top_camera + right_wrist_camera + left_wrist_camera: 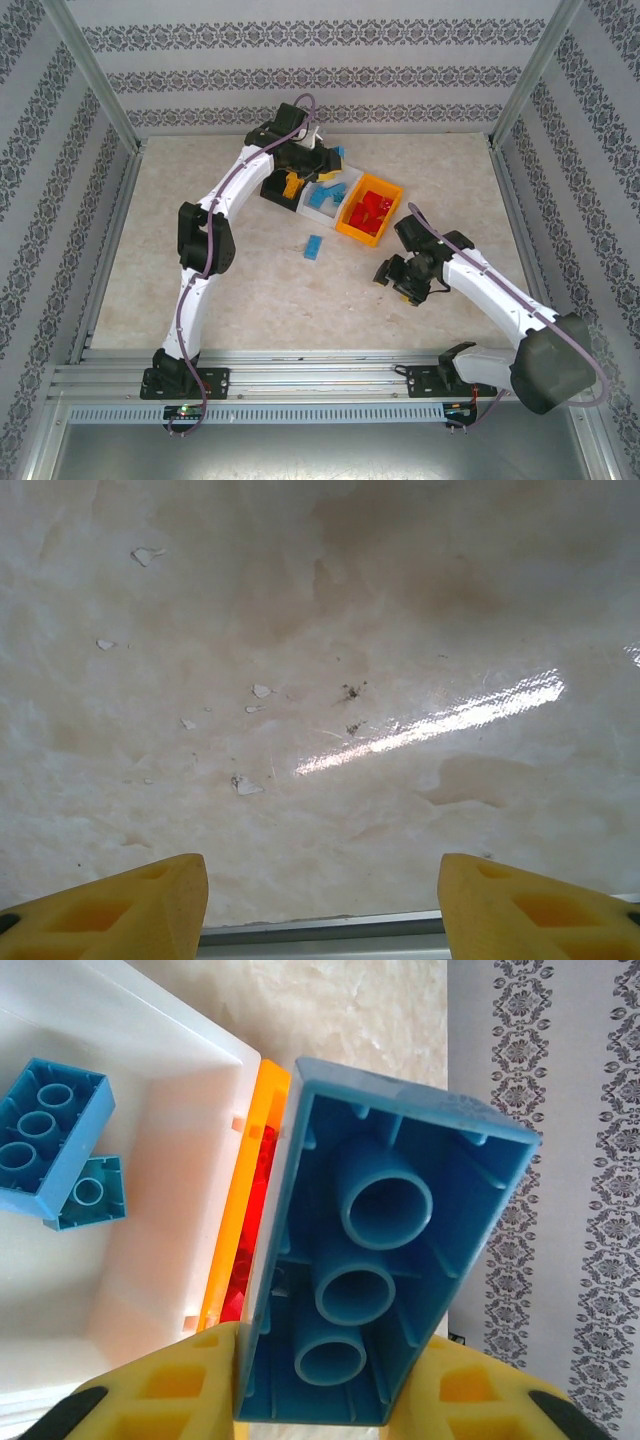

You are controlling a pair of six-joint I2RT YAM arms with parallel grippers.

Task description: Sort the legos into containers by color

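Blue: one loose lego (314, 247), one in left tool (320, 1400)

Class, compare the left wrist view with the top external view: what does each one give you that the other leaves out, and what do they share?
Left wrist: the hollow underside, three round tubes, of the blue brick clamped in the left hand. Top external: the black bin, a loose blue brick on the table, the right hand. Shared: the white bin holding blue bricks, the orange bin beside it.
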